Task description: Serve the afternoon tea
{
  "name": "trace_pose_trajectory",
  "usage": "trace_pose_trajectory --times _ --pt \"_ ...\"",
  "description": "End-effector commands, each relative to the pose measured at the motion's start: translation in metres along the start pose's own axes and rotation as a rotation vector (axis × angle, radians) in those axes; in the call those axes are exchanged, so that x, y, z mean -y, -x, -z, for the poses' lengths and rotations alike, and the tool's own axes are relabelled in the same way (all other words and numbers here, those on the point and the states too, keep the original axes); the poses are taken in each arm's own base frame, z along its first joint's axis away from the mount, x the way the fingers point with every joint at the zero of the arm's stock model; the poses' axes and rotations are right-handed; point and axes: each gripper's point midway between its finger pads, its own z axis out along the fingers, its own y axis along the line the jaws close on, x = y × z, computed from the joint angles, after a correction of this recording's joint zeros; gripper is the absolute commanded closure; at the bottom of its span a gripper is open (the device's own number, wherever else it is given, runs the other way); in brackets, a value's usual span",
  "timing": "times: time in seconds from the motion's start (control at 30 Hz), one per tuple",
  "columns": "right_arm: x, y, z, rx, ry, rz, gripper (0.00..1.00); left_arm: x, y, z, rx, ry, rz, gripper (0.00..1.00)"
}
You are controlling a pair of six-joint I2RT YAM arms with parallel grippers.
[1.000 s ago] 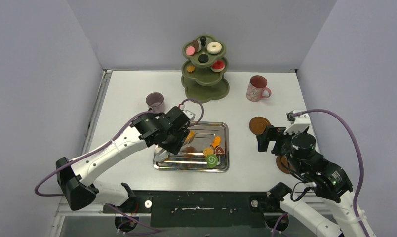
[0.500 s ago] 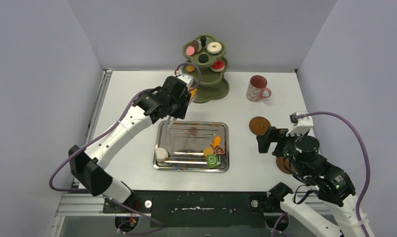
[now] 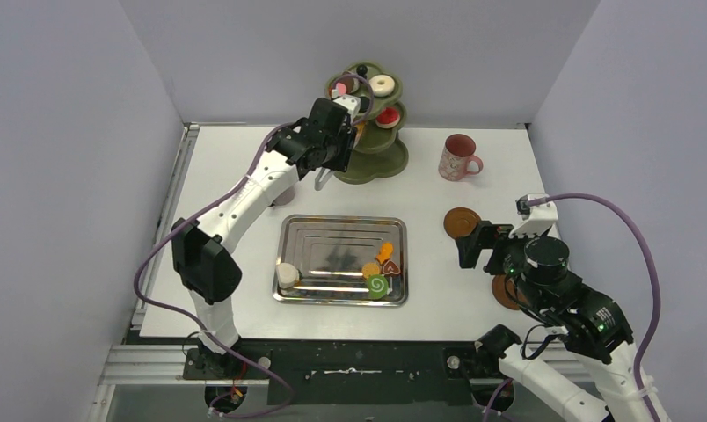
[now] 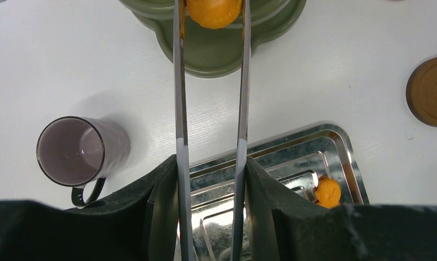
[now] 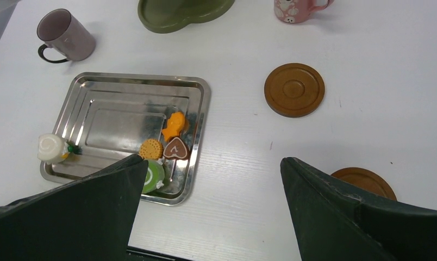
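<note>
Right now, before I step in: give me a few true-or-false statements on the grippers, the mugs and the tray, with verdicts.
1. The left gripper grips tongs that pinch an orange sweet at the stand. True.
2. The pink mug sits on a coaster. False: it stands on the table, and both coasters carry nothing.
3. The right gripper is open and empty. True.
4. The steel tray is empty. False: several sweets lie in it.
</note>
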Motion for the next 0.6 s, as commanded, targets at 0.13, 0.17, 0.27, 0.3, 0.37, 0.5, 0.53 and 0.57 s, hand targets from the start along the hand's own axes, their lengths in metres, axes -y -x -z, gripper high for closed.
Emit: trace_pose_trajectory --times 0.13,0.17,0.27,0.3,0.37,0.5,0.53,0.57 --pt "-0.011 0.028 0.001 0.074 0.032 -0.034 0.0 0.002 0.049 0.0 0.149 -0.026 0.036 0.66" --pt "-0.011 0.028 0.001 0.075 0.03 -0.036 0.0 0.001 0.048 -0.002 0.149 -0.021 0.037 0.66" --pt "-0.01 0.027 0.002 0.075 0.029 -0.037 0.0 -0.002 0.048 -0.009 0.151 -0.014 0.043 0.66" --pt "-0.01 0.027 0.002 0.076 0.029 -0.039 0.0 -0.003 0.049 -0.012 0.154 -0.012 0.045 0.66" --pt "-0.01 0.027 0.003 0.075 0.03 -0.041 0.0 -0.004 0.048 -0.017 0.153 -0.005 0.044 0.66" --pt "-0.009 0.028 0.004 0.078 0.028 -0.043 0.0 -0.007 0.047 -0.024 0.153 0.011 0.027 0.64" --pt "-0.009 0.028 0.004 0.08 0.025 -0.042 0.0 -0.007 0.047 -0.026 0.153 0.013 0.027 0.64" --pt "-0.008 0.029 0.005 0.083 0.025 -0.044 0.0 -0.007 0.047 -0.028 0.154 0.012 0.027 0.63"
